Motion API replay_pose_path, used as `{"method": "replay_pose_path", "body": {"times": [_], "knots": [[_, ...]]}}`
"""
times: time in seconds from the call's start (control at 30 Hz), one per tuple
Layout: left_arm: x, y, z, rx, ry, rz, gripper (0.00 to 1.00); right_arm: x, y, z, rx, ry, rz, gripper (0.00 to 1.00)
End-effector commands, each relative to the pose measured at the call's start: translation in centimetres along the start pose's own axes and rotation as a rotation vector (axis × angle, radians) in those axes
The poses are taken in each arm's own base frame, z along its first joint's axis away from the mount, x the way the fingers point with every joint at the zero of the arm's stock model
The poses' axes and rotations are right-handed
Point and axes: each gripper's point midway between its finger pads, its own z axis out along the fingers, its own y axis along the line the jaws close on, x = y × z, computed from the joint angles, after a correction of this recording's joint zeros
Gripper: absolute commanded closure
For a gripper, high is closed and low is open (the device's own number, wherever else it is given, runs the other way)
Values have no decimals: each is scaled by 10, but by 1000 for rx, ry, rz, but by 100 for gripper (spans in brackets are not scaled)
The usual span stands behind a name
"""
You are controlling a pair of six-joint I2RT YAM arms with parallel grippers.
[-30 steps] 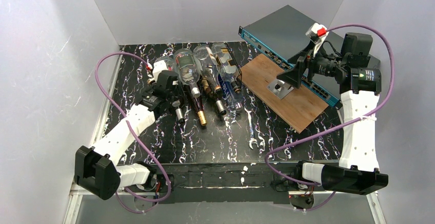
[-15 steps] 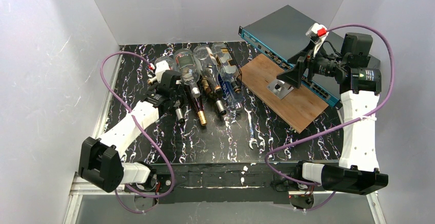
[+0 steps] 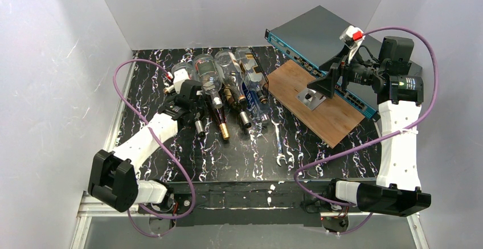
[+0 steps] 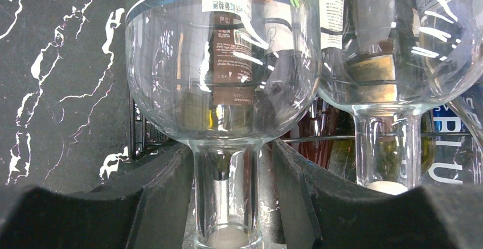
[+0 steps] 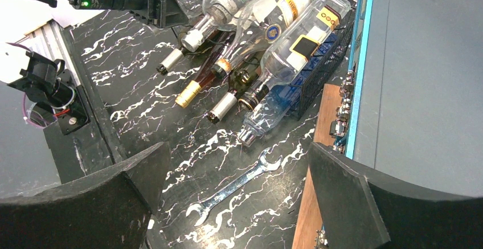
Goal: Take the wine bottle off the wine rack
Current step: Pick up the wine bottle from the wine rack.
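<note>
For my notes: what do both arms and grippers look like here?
The left arm and right arm share white link shells and black joint housings. A purple cable loops along each. The left gripper and right gripper have broad black fingers. A red-and-white tag sits near the right wrist.

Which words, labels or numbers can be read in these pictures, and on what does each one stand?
No text reads in full.
On the left wine bottle: label print seen through the glass, too small.
On the second bottle: labels blurred.
On the blue label: big white letters, cut off.
On the other bottles, right wrist view: labels too small.
</note>
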Motion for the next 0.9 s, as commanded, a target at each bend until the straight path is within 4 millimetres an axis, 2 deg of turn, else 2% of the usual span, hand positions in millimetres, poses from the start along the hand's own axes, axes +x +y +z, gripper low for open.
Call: {"method": "replay_pose_path", "body": {"times": [0.0,0.27,0.37,0.47,0.67,0.87], "knots": [[-7,4,2,-29,-35,-9,51,-5,2,-1,-14,-19,-28,0],[-10,6,2,-39,-43,-4,62,-5,2,-1,-15,-19,-28,0],[-14,7,-1,-38,-45,7,77,-5,3,-2,-13,-20,-29,0],[-18,9,-7,-40,-47,19,99,-5,3,-2,-15,-20,-28,0],[-31,11,-25,-7,-85,15,100,-4,3,-2,-15,-20,-29,0],[-54,12,-45,41,-173,58,100,-4,3,-2,-13,-22,-31,0]]}}
